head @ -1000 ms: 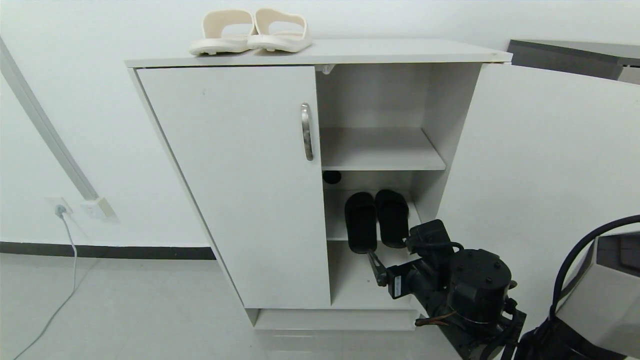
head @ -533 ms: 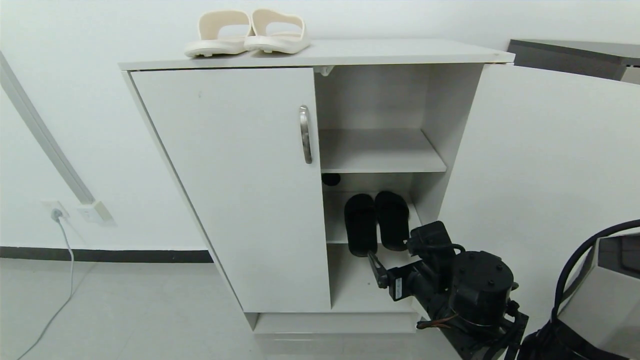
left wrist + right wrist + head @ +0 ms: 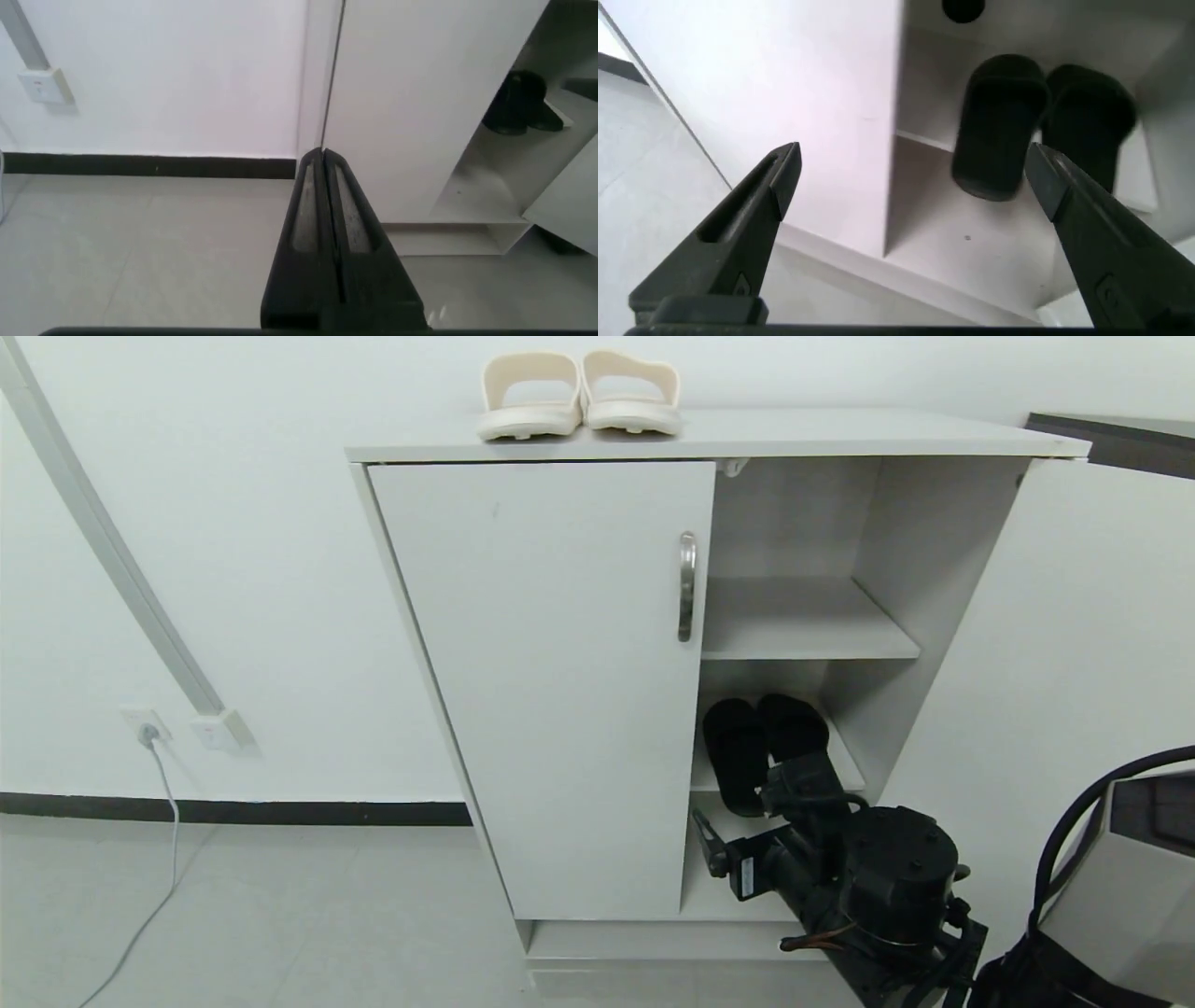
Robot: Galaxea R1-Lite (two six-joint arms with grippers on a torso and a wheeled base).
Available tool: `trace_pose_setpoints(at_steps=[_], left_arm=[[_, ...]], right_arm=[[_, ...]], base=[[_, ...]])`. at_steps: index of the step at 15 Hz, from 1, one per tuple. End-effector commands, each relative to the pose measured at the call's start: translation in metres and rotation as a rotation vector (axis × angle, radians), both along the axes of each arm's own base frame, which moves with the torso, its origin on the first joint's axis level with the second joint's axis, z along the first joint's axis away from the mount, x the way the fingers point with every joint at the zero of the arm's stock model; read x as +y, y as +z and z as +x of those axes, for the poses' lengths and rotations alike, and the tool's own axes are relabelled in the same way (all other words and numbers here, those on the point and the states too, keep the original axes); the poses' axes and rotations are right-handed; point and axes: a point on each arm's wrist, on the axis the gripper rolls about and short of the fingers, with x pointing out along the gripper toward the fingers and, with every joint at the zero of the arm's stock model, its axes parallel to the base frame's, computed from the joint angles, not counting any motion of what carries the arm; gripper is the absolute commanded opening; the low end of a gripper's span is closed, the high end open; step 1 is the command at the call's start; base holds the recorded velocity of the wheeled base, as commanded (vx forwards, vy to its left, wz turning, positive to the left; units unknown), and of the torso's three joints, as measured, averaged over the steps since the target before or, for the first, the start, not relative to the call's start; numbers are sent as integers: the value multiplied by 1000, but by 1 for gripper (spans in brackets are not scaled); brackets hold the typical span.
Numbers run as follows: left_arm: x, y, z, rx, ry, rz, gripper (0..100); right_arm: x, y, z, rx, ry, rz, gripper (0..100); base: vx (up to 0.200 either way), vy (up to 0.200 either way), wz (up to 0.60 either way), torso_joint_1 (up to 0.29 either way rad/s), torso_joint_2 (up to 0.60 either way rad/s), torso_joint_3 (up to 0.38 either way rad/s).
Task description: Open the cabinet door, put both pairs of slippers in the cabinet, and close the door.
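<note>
The right claw (image 3: 913, 157) hangs spread and empty; the beige slippers (image 3: 581, 394) above it look light, soft, best pinched by the straps.

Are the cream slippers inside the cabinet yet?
No, the cream slippers sit side by side on top of the cabinet, not on any shelf inside it.

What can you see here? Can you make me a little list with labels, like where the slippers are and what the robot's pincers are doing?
Cabinet: white; left door shut, right door open
Black slippers: side by side on the lower shelf inside
Cream slippers: side by side on the cabinet's top
Right pincer: open, empty, in front of the black slippers
Left pincer: shut, empty
Not yet done: cream pair inside, door closed
</note>
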Motion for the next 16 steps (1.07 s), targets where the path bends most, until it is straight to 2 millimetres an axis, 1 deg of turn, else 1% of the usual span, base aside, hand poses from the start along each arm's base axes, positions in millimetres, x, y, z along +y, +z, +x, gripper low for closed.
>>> trace_pose_setpoints(at_steps=[1, 8, 16], left_arm=[[0, 0, 0, 1, 0, 0, 0], [0, 0, 0, 1, 0, 0, 0], [0, 0, 0, 1, 0, 0, 0]], right_arm=[[-1, -2, 0, 5, -1, -6, 100], [-5, -2, 0, -4, 36, 5, 100], [-5, -7, 0, -3, 37, -15, 100]], base=[[0, 200, 0, -2, 2, 2], [0, 200, 0, 4, 0, 4], [0, 0, 0, 0, 0, 0]])
